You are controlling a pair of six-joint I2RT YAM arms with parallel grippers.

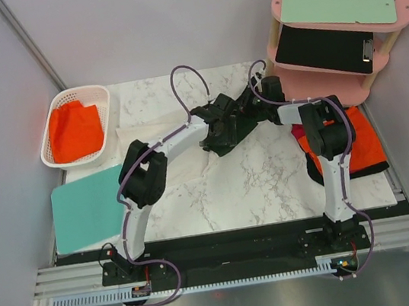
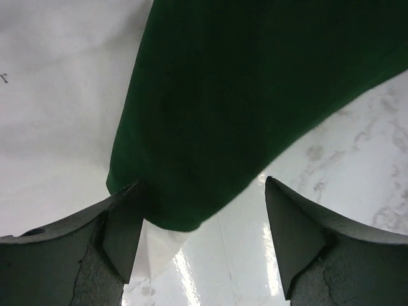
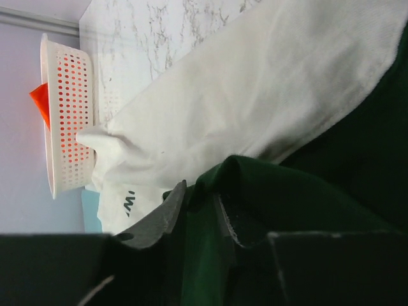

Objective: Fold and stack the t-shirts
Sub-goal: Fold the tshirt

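Two left fingers (image 2: 121,223) stand wide apart, so the left gripper (image 2: 203,191) is open and holds nothing. The rounded lower edge of the dark green t-shirt (image 2: 242,95) lies between and just beyond the tips, close against the left-hand finger. Under that edge: the cream-white t-shirt (image 2: 57,115) on one side, the glossy marble table (image 2: 357,166) on the other. At the right gripper (image 3: 223,213) one finger (image 3: 162,217) shows plainly. A bunched fold of the green cloth fills the gap beside it. Cannot tell whether the fold is pinched or lying loose. Beyond it the cream-white shirt spreads across the table, with dark lettering (image 3: 127,203) showing near its edge, and the green shirt overlaps its near side. From above, both arms reach inward and meet over the green shirt at the middle-back of the table, with the cream-white shirt to its left. Outward from there: a white perforated basket (image 1: 62,155) holding orange cloth (image 1: 76,131) at the far left, a pale green mat (image 1: 86,213) in front of it, a pink shelf (image 1: 406,9) at the far right carrying a green clipboard (image 1: 336,1) and a black clipboard (image 1: 324,49), and an orange-and-black garment (image 1: 361,146) below the shelf.
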